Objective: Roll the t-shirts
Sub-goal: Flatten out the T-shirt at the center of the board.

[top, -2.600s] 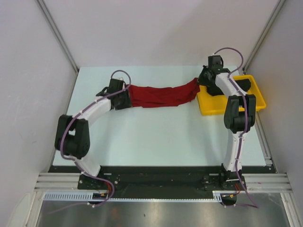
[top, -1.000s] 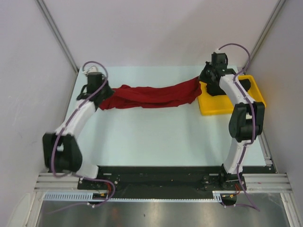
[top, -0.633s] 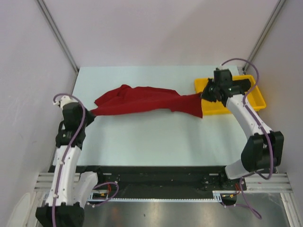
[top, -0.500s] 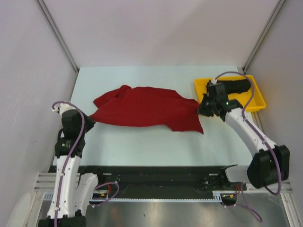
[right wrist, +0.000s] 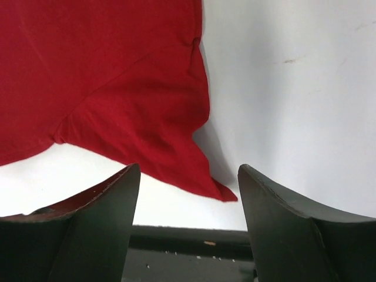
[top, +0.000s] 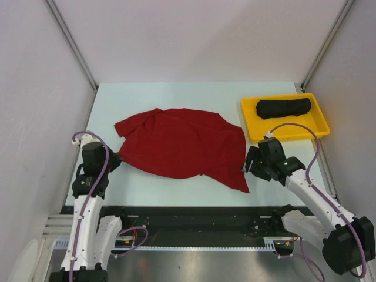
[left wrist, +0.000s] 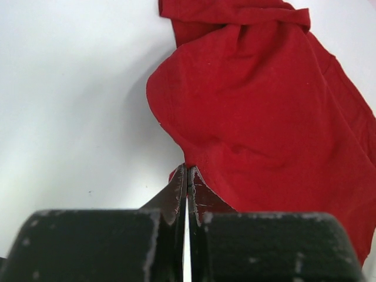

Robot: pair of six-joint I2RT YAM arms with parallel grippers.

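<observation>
Pinching the red shirt (top: 182,147) at its corner farthest from the tray (top: 249,126), the left gripper (left wrist: 187,176) is clamped tight, likely keeping the cloth spread for rolling. The right gripper (right wrist: 188,170) gapes over the corner nearer the tray. The black shirt (top: 284,108) sits bundled inside the tray.

Deep red t-shirt (top: 182,147), black t-shirt (top: 284,108) — yellow tray (top: 252,123)

A shallow yellow tray (top: 318,116) sits at the far right of the pale table (top: 176,97).
</observation>
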